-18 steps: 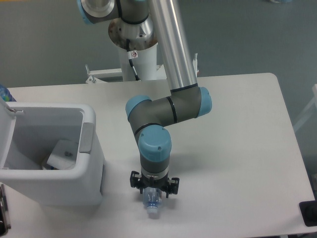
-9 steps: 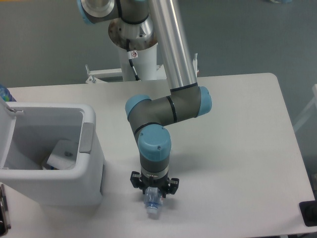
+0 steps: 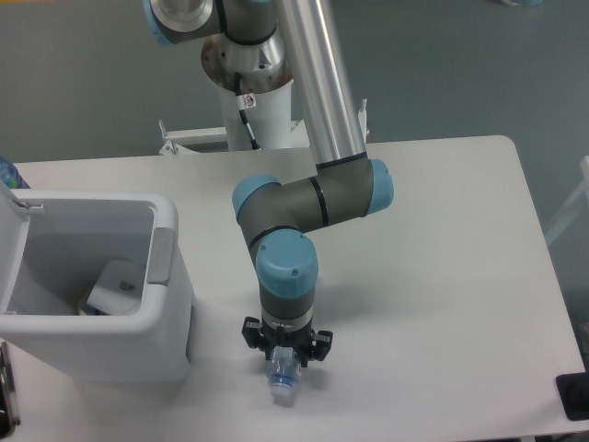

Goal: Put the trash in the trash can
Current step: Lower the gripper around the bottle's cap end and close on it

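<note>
A clear plastic bottle with a white cap lies on the table near the front edge, cap pointing toward the camera. My gripper points straight down over it, fingers closed in on the bottle's body. The arm hides most of the bottle; only part of its body, its neck and cap stick out. To the left stands the white trash can, its lid swung open on the far left. A flat white carton lies inside the can.
The arm's base post rises behind the table's back edge. A black object sits at the front right corner, and a dark strip at the front left edge. Something blue shows at the left margin.
The gripper's fingers have drawn inward a little around the bottle. The arm, the bottle and the trash can stay where they were.
</note>
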### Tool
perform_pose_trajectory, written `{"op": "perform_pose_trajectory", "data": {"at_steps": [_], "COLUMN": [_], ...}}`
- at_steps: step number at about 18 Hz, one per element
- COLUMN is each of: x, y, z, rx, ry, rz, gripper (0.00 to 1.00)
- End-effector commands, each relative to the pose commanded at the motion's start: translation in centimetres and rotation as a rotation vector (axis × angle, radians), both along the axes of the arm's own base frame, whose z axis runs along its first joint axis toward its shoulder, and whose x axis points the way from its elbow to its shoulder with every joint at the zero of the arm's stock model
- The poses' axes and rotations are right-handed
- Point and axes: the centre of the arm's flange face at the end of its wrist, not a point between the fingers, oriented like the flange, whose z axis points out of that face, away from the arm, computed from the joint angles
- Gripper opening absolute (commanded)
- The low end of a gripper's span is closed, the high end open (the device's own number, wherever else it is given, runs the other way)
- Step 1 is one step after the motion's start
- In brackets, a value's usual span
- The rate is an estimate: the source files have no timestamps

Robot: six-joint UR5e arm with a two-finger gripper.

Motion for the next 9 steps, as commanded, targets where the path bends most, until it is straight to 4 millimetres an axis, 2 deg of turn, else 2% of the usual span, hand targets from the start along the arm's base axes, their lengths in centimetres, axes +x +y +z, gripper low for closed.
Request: {"op": "perform_pose_trajectory", "data": {"at_steps": [9], "x": [0.02], "y": [-0.02], "z": [0.3], "rx": [0.002], "ry": [0.002], "rz": [-0.002], "gripper": [0.6]}}
